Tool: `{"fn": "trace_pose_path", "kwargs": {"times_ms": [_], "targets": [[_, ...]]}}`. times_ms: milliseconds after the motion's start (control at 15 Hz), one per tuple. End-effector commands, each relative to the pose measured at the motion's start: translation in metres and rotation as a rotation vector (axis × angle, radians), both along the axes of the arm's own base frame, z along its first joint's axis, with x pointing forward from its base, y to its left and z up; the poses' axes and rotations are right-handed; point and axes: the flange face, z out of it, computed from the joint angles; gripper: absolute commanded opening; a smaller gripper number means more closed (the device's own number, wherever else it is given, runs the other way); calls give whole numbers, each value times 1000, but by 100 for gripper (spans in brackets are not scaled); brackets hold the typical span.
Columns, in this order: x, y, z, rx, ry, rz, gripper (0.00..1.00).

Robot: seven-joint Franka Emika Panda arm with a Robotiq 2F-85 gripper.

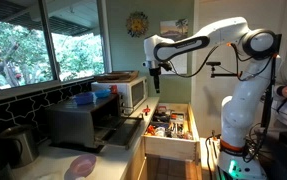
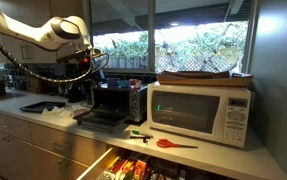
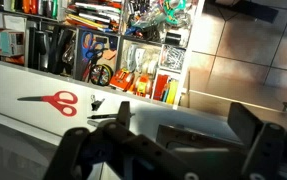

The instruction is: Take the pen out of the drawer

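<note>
my gripper (image 3: 178, 125): fingers spread wide, nothing between them, held above the counter (image 3: 133, 108) edge
drawer (image 1: 173, 148): pulled open below the counter, compartments crammed with small tools and stationery
pen: dark, flat on the counter beside the scissors
scissors (image 3: 51, 100): red-handled, flat on the counter, in front of the microwave (image 2: 198, 112)
toaster oven (image 2: 110, 100): beside the microwave, door down

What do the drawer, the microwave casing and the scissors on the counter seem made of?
Drawer: light natural wood walls by colour, matte; front panel pale cream, probably painted. Microwave: white casing, painted metal or plastic, unclear; dark glossy door window. Scissors: red handles, likely plastic; blades too small to judge.
</note>
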Motion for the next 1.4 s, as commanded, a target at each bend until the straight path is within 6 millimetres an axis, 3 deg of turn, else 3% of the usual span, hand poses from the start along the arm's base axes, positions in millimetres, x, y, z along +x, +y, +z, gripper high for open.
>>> {"fn": "trace_pose_path", "kwargs": {"times_ms": [0,600,800,933,1067,1333], "targets": [[0,0,0,0,1,0,100],[0,0,0,0,1,0,100],[-11,-16,-16,-98,58,-68,100],[-23,-40,-39,-157,139,-135,100],[-28,-65,-76,-206,204,-201,100],[-15,-89,-176,-157,237,-377,100]]}}
